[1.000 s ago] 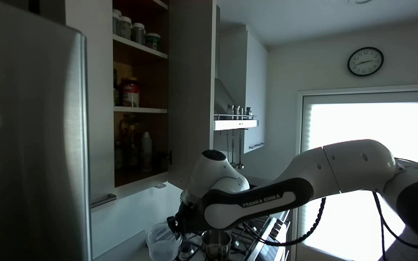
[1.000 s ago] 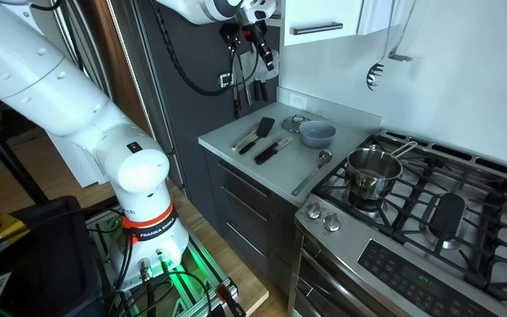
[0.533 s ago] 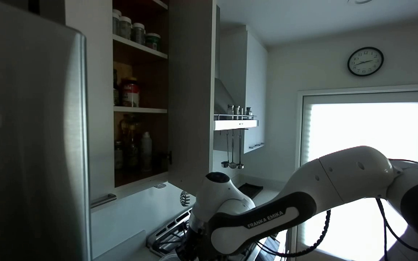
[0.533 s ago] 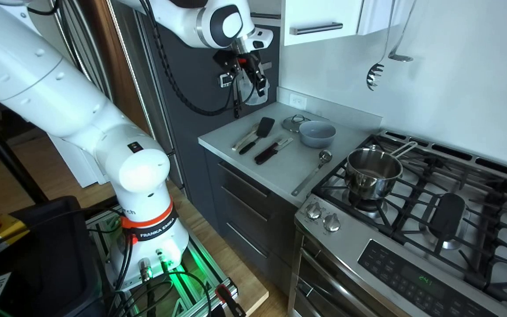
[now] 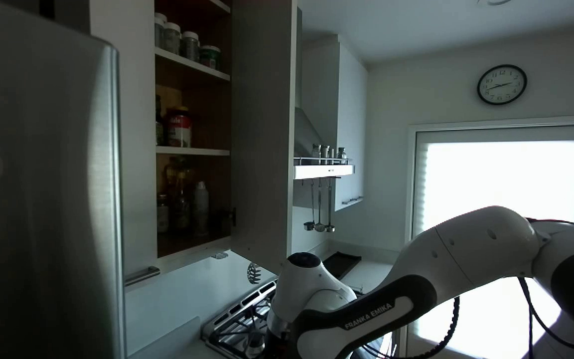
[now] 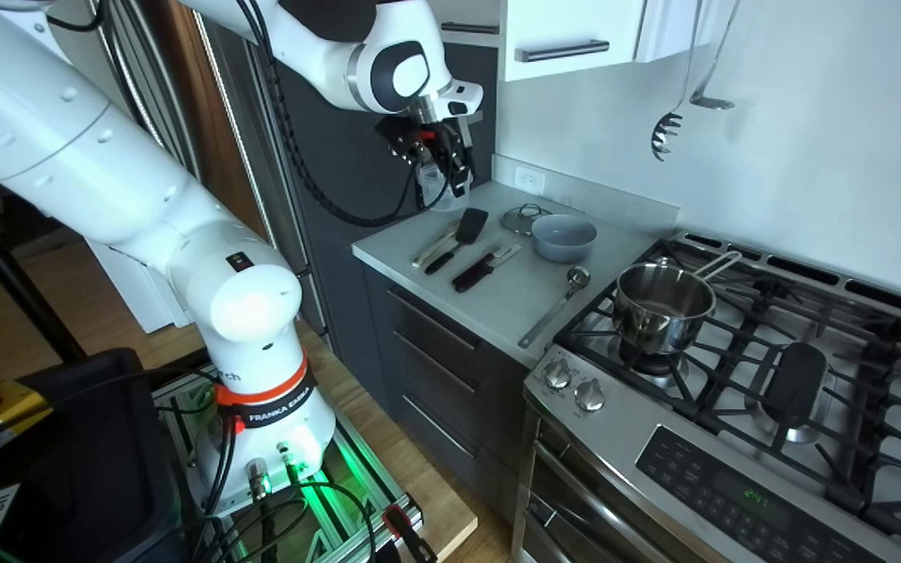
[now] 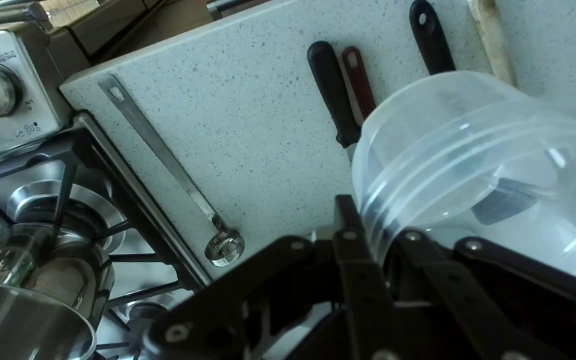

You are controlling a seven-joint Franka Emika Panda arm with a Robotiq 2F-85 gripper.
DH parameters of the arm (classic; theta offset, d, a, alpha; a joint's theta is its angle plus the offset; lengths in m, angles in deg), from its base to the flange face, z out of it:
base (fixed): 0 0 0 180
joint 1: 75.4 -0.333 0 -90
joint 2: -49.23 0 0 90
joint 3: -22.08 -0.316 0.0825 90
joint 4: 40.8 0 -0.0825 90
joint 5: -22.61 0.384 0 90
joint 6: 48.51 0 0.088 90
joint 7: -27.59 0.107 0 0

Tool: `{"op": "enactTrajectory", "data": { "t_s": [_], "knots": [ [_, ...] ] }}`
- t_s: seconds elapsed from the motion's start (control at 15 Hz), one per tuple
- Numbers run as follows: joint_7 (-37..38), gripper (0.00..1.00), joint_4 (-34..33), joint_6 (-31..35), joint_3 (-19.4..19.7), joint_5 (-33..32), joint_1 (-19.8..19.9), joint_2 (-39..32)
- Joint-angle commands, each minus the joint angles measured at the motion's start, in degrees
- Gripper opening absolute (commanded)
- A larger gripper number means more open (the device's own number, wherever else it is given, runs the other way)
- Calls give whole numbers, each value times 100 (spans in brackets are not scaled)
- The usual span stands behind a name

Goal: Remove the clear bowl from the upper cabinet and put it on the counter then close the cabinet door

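Placing now, apparently; opening later

Showing upper cabinet [image 5: 212, 119], upper left of an exterior view, and opened cabinet door [image 5: 263, 129], upper middle. Over counter [image 7: 263, 115], wrist view, centre, holding clear bowl [image 7: 473, 150], right, pinched at one edge between near-closed fingers [image 7: 349, 217], lower middle. Next, probably: lower clear of dark handle [image 7: 329, 85], release.

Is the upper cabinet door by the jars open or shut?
Open. In an exterior view, the cabinet door stands swung out, baring shelves with jars.
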Motion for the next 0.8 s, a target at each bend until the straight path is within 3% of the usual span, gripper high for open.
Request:
{"op": "enactTrajectory", "data": {
  "t_s": [0.0,0.07,0.47,0.73],
  "knots": [
    [-59,10,-5,-10,-96,76,97,14],
    [-156,2,-21,-92,-11,115,108,-64],
    [-835,2,232,382,366,-12,406,-762],
    [-1463,2,455,1308,533,-135,486,-1331]
  ]
}}
